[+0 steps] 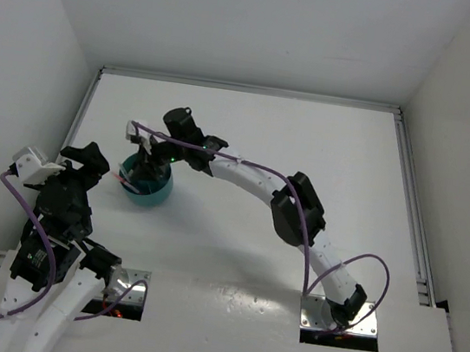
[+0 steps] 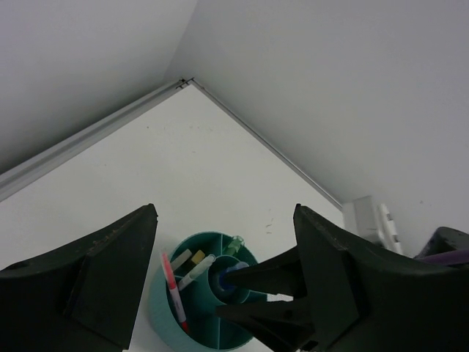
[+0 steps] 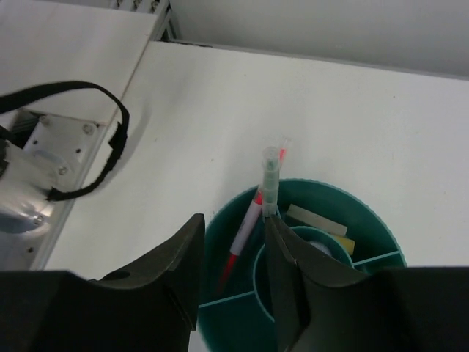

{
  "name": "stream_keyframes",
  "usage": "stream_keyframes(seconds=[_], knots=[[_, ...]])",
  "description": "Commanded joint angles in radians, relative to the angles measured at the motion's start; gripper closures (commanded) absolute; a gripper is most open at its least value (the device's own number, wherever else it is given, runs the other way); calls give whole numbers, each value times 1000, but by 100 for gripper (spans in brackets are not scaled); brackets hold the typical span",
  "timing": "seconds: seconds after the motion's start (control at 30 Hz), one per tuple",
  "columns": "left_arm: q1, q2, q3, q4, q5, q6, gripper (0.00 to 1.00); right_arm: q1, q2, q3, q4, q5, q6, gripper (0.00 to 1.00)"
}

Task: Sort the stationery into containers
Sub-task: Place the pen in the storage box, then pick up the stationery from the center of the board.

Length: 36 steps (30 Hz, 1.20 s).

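Teal divided organiser (image 1: 161, 192): left of centre in the top view, holding a red-tipped pen (image 3: 245, 233) and a green-capped marker (image 3: 271, 172). Right gripper (image 3: 234, 226): over its rim, fingers narrowly apart, clamping nothing. Left gripper (image 2: 226, 216): fingers wide apart, empty, beside the organiser.

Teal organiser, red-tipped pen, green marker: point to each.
teal organiser (image 3: 344, 193), right wrist view, far wall.
red-tipped pen (image 3: 246, 226), right wrist view, white barrel.
green marker (image 3: 272, 178), right wrist view, upper end.
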Motion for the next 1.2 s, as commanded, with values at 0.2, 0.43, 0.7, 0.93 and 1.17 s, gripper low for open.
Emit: stream_keyframes(seconds=[0.2, 0.43, 0.7, 0.93, 1.17], knots=[[11, -8, 4, 34, 13, 10, 57, 11, -269, 105, -293, 196, -93, 100], [11, 30, -14, 98, 213, 152, 100, -30, -516, -174, -653, 711, -524, 86], [11, 209, -23, 161, 740, 312, 15, -130, -715, -737, -870, 896, -622, 32], [11, 219, -23, 161, 731, 303, 15, -162, -864, -1070, -626, 967, -748, 31], [11, 228, -23, 161, 731, 303, 15, -196, -872, -1174, -525, 919, -838, 31]])
